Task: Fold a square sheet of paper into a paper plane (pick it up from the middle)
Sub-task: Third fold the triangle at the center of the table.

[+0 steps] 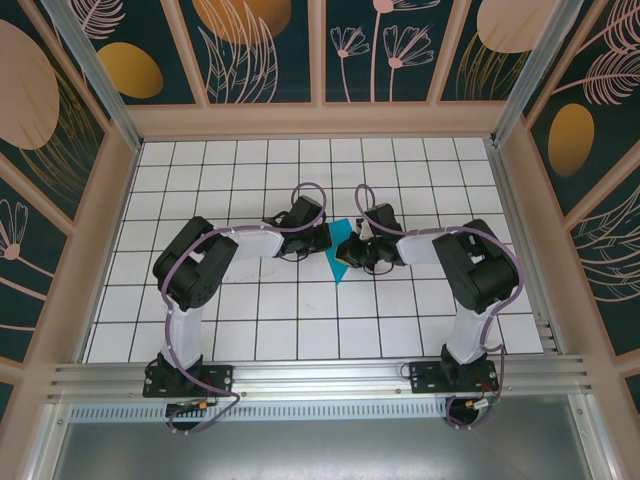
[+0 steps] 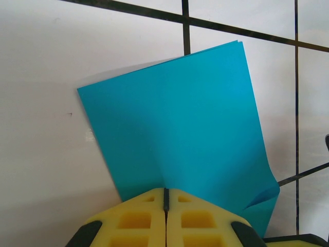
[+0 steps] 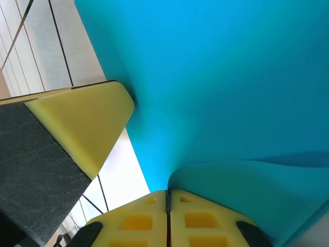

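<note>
**Two tools are holding the blue paper**

Nearest, the left tool [image 2: 165, 198] is pressing its yellow pads [image 2: 136, 218] together, pinching the near edge of the square sheet of paper [image 2: 180, 128]. The right tool [image 3: 167, 198] is pinching the paper too, beside a curling flap. The sheet is sitting between both tools, reaching out over the white counter [image 2: 46, 62], and it looks folded double. For a good fold, both tools should be moving slowly together, keeping edges lined up, not pulling apart and tearing it
</note>
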You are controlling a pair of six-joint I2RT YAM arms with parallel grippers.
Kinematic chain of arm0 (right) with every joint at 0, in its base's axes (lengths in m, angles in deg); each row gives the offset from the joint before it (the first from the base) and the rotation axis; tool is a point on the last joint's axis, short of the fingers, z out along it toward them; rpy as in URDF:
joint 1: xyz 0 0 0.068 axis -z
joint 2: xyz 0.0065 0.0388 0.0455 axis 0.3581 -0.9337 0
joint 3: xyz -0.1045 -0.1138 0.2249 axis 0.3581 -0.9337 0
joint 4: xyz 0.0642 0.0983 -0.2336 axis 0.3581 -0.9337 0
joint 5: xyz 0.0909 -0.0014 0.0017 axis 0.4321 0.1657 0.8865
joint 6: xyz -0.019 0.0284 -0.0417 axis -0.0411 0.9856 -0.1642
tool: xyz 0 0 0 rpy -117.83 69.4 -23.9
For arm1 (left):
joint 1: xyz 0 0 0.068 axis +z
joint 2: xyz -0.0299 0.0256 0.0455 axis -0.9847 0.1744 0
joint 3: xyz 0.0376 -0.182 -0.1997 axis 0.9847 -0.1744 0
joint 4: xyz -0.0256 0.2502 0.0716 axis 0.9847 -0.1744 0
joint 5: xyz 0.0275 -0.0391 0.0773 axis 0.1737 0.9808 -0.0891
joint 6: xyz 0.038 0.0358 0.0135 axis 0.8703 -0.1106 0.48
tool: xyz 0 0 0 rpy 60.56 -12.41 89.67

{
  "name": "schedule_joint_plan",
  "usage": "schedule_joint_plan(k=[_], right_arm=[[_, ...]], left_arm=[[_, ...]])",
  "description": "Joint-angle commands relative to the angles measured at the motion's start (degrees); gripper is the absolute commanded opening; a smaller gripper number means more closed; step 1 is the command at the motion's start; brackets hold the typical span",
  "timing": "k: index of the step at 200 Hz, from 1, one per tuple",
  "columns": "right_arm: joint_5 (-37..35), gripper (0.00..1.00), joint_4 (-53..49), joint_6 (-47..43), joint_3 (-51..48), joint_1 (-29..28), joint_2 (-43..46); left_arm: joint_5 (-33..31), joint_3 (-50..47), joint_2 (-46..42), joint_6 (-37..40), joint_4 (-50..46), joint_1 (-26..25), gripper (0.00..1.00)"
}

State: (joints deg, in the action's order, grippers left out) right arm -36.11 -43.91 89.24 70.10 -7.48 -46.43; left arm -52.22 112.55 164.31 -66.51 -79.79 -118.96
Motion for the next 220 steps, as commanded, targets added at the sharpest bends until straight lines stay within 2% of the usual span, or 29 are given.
schedule_joint_plan(k=[1,99,220], right_arm=[[0.6,0.09,0.0,-1.2,1.6,0.3,-1.2],[-1.8,0.1,-3.3,-2.6,2.0,0.1,-2.2],[-0.4,0.14,-5.2,-4.6,0.5,-0.2,1.2]], left_arm=[[1.5,0.1,2.5,1.0,-2.6,-0.2,0.07],[1.4,0.2,1.9,0.9,-2.7,-0.2,0.07],[1.4,0.2,2.2,0.8,-2.7,-0.2,0.07]])
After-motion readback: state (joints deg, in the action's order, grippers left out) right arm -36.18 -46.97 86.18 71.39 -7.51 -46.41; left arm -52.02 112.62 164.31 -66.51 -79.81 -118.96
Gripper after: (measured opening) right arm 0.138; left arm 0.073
